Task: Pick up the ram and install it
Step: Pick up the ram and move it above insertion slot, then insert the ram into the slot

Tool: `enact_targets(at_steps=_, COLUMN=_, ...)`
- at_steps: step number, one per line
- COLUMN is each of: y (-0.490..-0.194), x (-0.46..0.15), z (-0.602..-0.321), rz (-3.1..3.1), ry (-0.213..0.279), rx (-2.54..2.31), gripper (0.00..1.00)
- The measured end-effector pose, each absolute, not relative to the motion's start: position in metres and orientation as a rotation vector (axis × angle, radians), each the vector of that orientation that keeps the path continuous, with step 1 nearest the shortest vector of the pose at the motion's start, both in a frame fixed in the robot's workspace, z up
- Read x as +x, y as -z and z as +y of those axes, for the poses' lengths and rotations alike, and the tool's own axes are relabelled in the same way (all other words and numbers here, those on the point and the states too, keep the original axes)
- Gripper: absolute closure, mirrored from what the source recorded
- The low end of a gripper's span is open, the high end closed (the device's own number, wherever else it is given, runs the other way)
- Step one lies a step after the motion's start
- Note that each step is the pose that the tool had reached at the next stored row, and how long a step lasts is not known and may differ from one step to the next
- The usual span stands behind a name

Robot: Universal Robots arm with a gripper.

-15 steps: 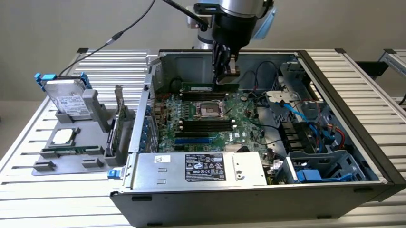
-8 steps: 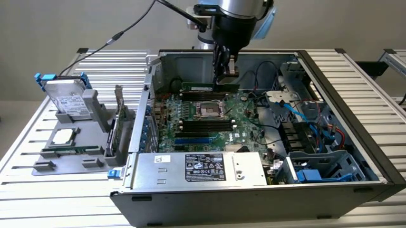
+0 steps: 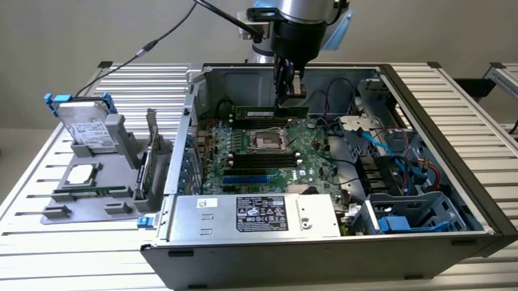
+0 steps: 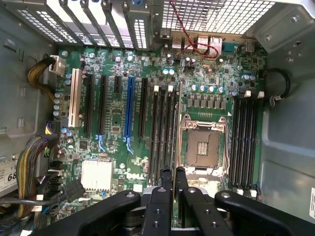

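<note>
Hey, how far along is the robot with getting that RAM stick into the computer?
Done: the pickup. The gripper is shut on the ram, which is inside the open computer case. In hand: the stick hangs over the motherboard, lined up along the memory slots beside the CPU socket. Left: it does not look seated in a slot yet.

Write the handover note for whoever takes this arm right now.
Gripper: shut on the long, thin green circuit-board ram stick.
Ram: held level inside the open grey metal computer case, just above the black memory slots beside the silver CPU socket.
Done: pick-up.
Left: install; the ram does not look pressed into a slot yet.
</note>
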State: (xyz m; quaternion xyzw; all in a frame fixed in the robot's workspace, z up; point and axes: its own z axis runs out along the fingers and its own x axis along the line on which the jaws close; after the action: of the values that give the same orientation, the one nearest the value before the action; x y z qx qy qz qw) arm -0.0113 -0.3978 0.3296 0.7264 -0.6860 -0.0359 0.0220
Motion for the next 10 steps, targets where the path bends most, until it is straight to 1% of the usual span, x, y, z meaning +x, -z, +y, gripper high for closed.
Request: enact_targets(at_steps=10, y=-0.3296, x=-0.0113, z=-0.3978, rz=-2.125, ry=0.111, rx=2.251, gripper=0.87)
